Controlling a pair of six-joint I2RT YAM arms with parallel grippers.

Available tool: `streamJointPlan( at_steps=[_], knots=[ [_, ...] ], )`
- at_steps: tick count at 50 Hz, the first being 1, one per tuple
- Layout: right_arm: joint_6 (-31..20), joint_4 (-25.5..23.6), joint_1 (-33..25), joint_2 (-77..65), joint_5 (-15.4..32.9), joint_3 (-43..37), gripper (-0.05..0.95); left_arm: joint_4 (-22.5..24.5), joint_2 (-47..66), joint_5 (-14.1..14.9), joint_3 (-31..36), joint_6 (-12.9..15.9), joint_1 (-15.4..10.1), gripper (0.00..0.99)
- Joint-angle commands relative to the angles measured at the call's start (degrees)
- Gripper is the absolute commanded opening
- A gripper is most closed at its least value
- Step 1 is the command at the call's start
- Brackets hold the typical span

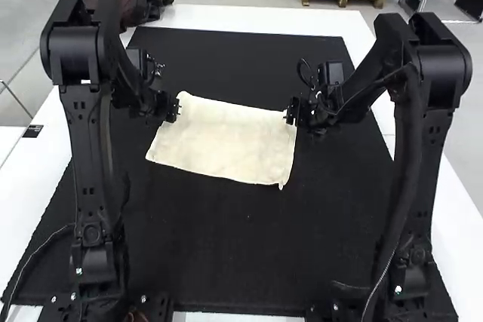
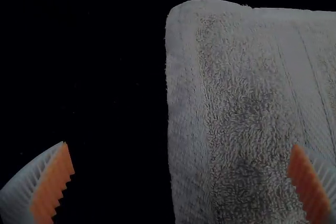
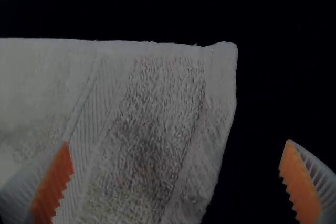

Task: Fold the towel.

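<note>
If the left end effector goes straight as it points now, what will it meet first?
Likely the towel near its side edge, with one finger coming down on the black mat; depth is unclear.

Parts of the towel (image 1: 226,141) are hidden behind the left tool (image 1: 178,111) and the right tool (image 1: 290,113); in both wrist views, it is cut off.

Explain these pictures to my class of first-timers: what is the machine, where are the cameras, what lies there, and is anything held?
This robot has a black left arm and a black right arm at a white table. The high view comes from a fixed camera above and behind them; each wrist view comes from a camera on that arm's wrist. On a black mat lies a cream towel, flat. The left hand and right hand are open at its opposite sides, holding nothing.
</note>
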Motion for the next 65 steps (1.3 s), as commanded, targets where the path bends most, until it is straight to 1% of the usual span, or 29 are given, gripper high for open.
streamJointPlan(
  at_steps=[1,19,38,41,48,56,65],
  knots=[
    [0.5,0.6,0.6,1.2,-0.6,2.2,0.91,0.6,1.0,0.4,2.4,0.8,-0.8,0.956],
    [0.4,1.0,1.3,6.1,-0.5,6.4,0.91,0.8,4.0,0.4,4.3,0.8,-0.9,0.956],
    [-0.2,1.0,2.8,9.0,-0.3,8.1,0.91,5.4,5.6,0.4,4.5,-0.3,-0.7,0.949],
    [-0.4,0.7,3.3,9.3,-0.1,8.1,0.91,6.1,6.1,0.4,4.5,-1.0,-0.7,0.951],
    [-1.3,0.0,3.7,9.8,0.0,7.9,0.91,6.3,7.1,0.4,4.6,-1.4,-0.7,0.951],
    [-2.4,-2.8,3.9,9.0,0.1,7.9,0.91,6.1,7.5,0.3,4.5,-2.1,-0.7,0.951],
    [-3.2,-3.3,3.5,4.4,2.3,7.5,0.91,6.4,7.5,0.4,4.5,-2.7,-0.7,0.954]
  ],
)
